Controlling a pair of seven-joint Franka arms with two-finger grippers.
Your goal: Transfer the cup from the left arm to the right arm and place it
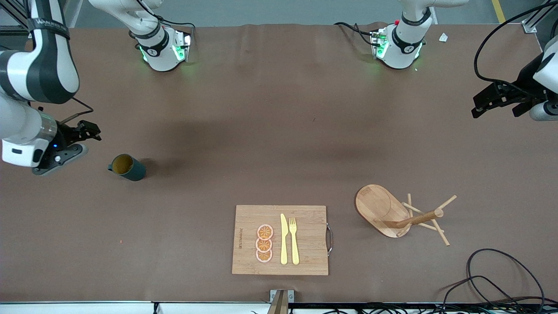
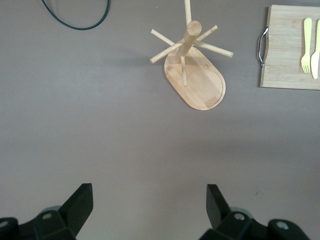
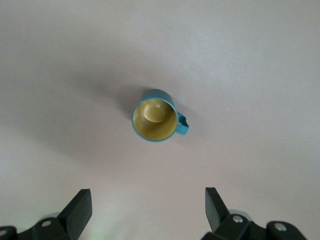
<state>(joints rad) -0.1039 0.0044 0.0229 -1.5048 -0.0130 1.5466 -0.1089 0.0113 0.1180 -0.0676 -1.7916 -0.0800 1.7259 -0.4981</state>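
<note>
Teal cup (image 1: 127,167) upright on table, frame's lower left | right gripper (image 1: 83,138) well above it, fingers wide, empty | left gripper (image 1: 488,102) well apart, upper right of frame, wide, empty

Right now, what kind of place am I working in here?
Probably a robot lab bench staged as a kitchen: two arms bolted to a brown table, loose cables at its edge, and a cutting board with toy fork and knife, a mug rack and a cup.
</note>
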